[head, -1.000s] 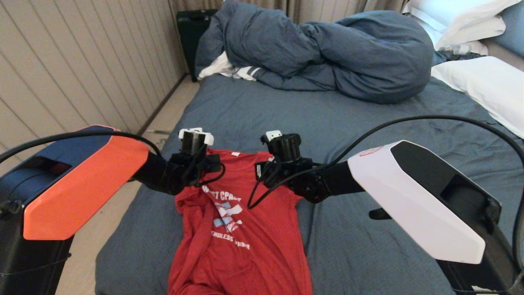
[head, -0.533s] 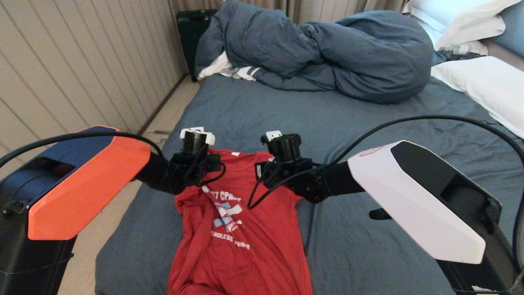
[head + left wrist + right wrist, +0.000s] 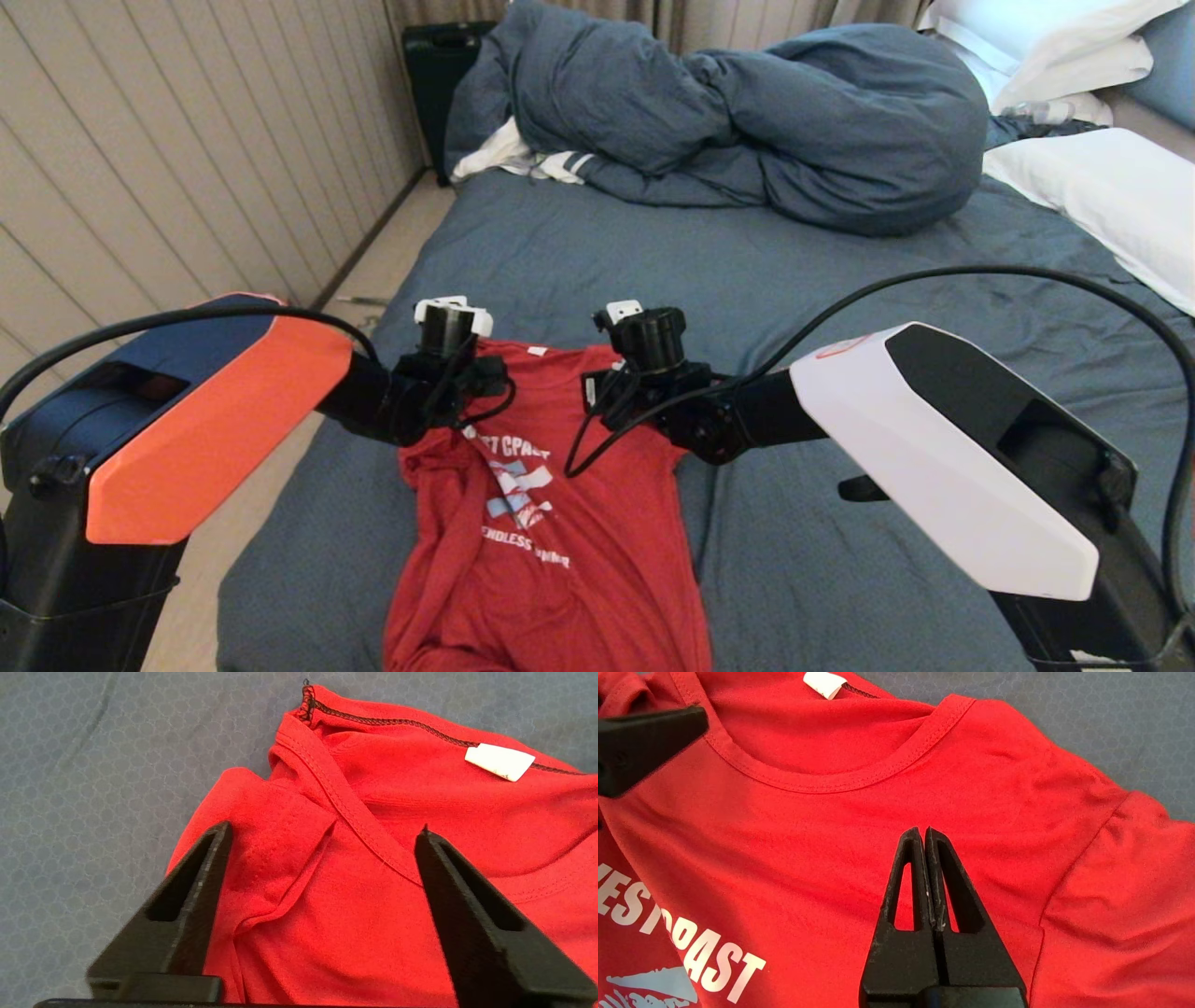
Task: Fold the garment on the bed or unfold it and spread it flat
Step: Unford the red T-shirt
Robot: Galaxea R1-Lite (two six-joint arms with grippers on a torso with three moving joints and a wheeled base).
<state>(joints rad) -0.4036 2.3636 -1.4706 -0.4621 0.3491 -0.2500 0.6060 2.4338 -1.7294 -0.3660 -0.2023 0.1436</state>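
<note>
The red T-shirt (image 3: 551,569) lies print-up on the near part of the bed (image 3: 840,308), collar and white neck tag (image 3: 536,351) toward the far side; its left sleeve side is bunched in folds. My left gripper (image 3: 324,833) hovers open just over the crumpled left shoulder (image 3: 280,858), fingers straddling the collar band with no cloth pinched. My right gripper (image 3: 923,831) is shut and empty, pointing at the chest below the collar (image 3: 840,781) near the right shoulder seam. In the head view both wrists (image 3: 448,373) (image 3: 653,373) sit over the shirt's shoulders.
A bunched blue-grey duvet (image 3: 728,112) fills the far end of the bed, with a white striped cloth (image 3: 523,159) tucked under it and white pillows (image 3: 1102,196) at the right. The bed's left edge borders the floor (image 3: 373,280) and a panelled wall (image 3: 187,140).
The left arm has crept slightly down and to the right over the left shoulder. The right arm and the shirt have barely shifted.
</note>
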